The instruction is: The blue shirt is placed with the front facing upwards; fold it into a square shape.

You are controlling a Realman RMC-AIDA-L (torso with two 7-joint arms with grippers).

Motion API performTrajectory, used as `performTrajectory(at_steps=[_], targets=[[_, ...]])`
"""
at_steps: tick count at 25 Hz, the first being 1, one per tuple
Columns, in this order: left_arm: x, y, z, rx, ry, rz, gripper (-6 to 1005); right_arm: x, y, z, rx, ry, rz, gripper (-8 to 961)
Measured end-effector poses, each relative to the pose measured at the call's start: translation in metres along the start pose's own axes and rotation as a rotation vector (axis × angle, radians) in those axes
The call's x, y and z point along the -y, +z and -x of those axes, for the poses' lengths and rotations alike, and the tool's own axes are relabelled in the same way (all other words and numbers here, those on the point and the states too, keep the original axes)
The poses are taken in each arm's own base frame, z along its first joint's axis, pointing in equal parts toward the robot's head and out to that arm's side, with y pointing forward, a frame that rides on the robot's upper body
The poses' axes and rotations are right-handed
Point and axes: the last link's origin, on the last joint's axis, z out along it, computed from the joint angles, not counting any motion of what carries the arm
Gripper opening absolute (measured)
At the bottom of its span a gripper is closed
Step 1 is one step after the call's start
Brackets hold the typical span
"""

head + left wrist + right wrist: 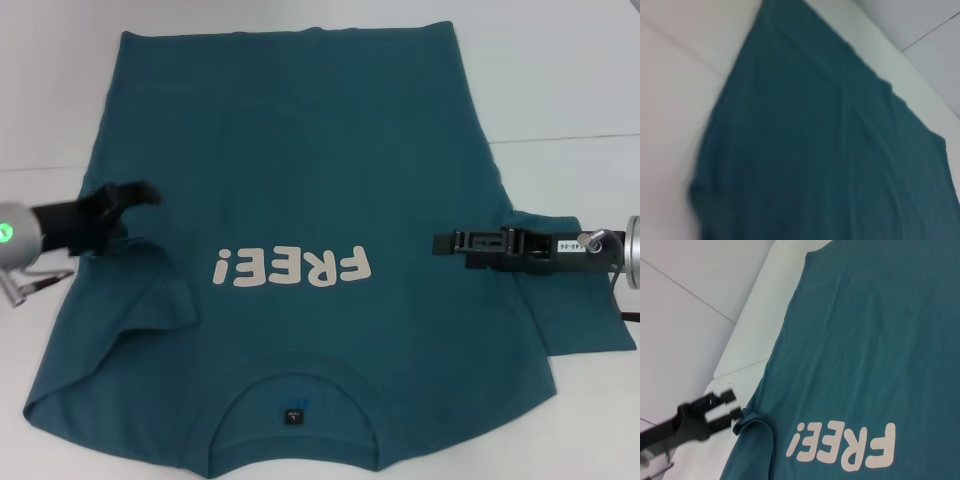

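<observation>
The blue shirt (300, 200) lies front-up on the white counter (560, 80), collar nearest the robot, left sleeve folded onto the body; the left pincer (140, 195), fingers parted and empty, hovers at that fold, while the right pincer (445, 243), open and empty, extends over the opposite side.

Bare white table (560, 80) lies open around the blue shirt (300, 180).

Bright, even light — left wrist view blurred
</observation>
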Motion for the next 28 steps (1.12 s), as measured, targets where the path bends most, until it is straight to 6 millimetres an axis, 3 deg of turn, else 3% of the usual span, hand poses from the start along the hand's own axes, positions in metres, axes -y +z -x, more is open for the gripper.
performTrajectory(at_steps=[5, 11, 28], targets=[[0.018, -0.014, 0.005, 0.025, -0.057, -0.011, 766, -0.001, 0.000, 0.001, 0.000, 0.001, 0.001, 910], [0.027, -0.016, 0.011, 0.043, -0.062, -0.045, 766, 0.000, 0.001, 0.002, 0.003, 0.001, -0.003, 910], [0.031, -0.016, 0.017, 0.077, -0.059, -0.065, 765, 0.001, 0.000, 0.001, 0.005, 0.010, -0.009, 909]])
